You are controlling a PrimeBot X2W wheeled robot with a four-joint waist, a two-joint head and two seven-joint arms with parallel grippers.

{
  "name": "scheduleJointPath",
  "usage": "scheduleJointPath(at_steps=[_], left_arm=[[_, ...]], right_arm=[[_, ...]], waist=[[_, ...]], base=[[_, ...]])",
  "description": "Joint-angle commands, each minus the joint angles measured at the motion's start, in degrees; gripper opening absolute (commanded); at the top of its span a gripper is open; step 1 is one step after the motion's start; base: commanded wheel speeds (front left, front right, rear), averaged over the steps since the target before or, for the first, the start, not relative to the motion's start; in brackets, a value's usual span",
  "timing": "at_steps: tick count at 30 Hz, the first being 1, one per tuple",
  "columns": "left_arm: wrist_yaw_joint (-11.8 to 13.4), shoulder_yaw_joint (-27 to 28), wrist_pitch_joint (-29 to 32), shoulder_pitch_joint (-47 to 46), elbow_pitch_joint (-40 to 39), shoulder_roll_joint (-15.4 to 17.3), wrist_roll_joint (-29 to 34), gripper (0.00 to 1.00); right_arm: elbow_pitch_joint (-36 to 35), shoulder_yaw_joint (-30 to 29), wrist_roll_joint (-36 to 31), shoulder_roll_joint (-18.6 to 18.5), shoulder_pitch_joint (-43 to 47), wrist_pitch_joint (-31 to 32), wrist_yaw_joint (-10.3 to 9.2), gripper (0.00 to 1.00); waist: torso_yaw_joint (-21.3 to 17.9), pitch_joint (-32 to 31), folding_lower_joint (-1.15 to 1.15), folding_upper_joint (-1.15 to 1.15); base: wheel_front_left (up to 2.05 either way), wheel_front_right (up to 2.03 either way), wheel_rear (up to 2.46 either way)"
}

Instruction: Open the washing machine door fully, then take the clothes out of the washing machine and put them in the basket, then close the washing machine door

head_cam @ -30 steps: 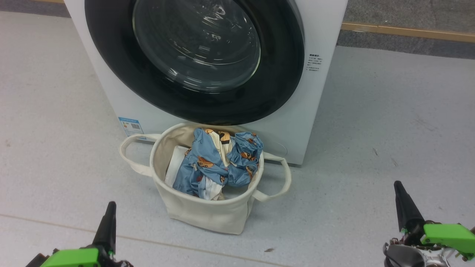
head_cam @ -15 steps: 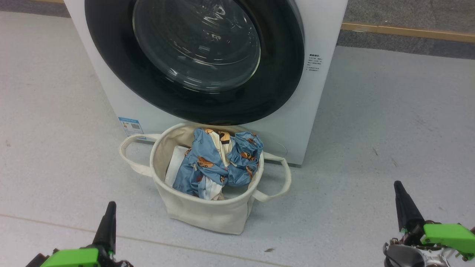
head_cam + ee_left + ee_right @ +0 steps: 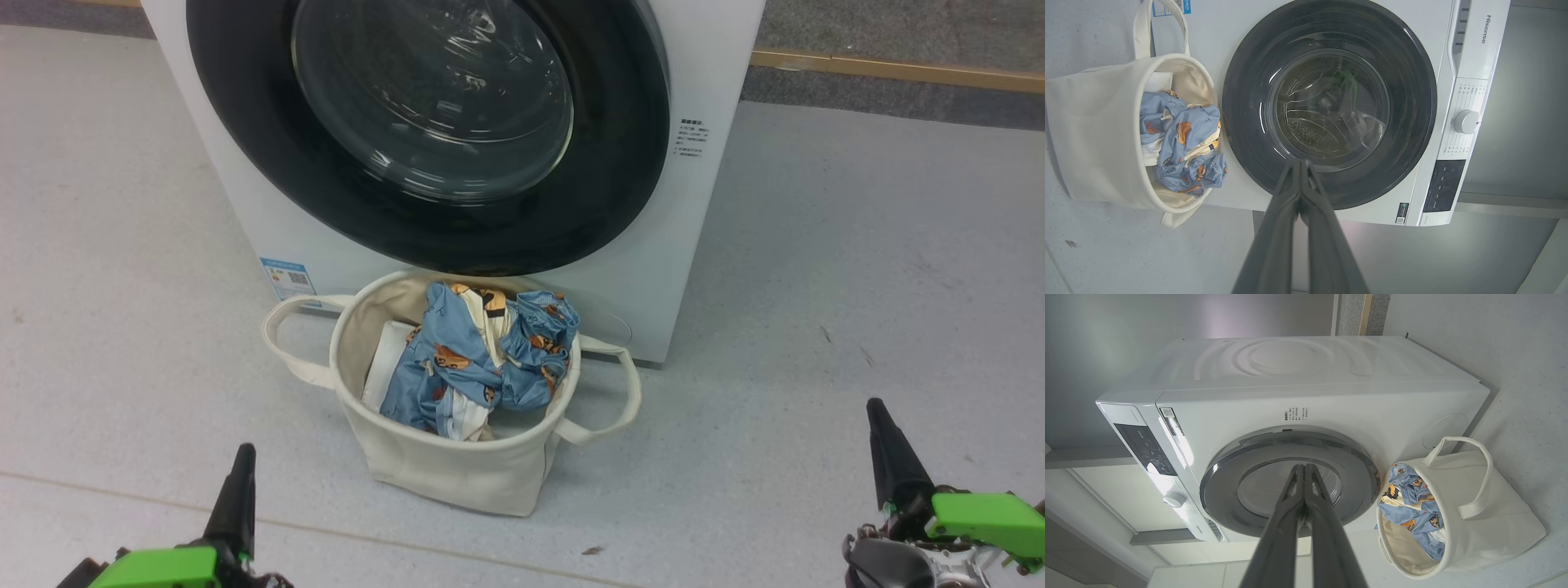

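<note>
The white washing machine point(image 3: 710, 73) point(image 3: 1470, 36) point(image 3: 1290, 371) stands ahead with its round black-rimmed door point(image 3: 629, 163) point(image 3: 1249, 102) point(image 3: 1224, 490) closed flush against the front. Just before it sits the cream canvas basket point(image 3: 457, 478) point(image 3: 1090, 134) point(image 3: 1502, 522), holding the light-blue printed clothes point(image 3: 482, 359) point(image 3: 1180, 143) point(image 3: 1408, 498). My left gripper point(image 3: 242, 457) point(image 3: 1300, 163) is at the lower left, shut and empty. At the lower right my right gripper point(image 3: 876, 408) point(image 3: 1305, 467) is shut as well, holding nothing. Both hang back from the basket and the machine.
Grey speckled floor point(image 3: 857, 269) lies open on both sides of the machine. A wooden strip point(image 3: 898, 69) runs along the dark wall base behind. A flat white sheet point(image 3: 384, 363) lies inside the basket beside the clothes. The control panel with a knob point(image 3: 1466, 121) is on the machine's top front.
</note>
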Motion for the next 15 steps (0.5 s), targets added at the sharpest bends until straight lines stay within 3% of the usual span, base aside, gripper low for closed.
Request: scheduleJointPath(at_steps=[1, 15], left_arm=[[-0.4, 1.9, 0.5, -1.5, -2.2, 0.3, -0.2, 0.00], [-0.4, 1.9, 0.5, -1.5, -2.3, 0.3, -0.2, 0.00]], right_arm=[[-2.3, 1.1, 0.3, -0.3, -0.9, 0.5, 0.01, 0.00], [-2.3, 1.1, 0.3, -0.3, -0.9, 0.5, 0.01, 0.00]], waist=[[0.0, 0.0, 0.00, 0.00], [0.0, 0.0, 0.00, 0.00]], base=[[0.00, 0.00, 0.00], [0.00, 0.00, 0.00]])
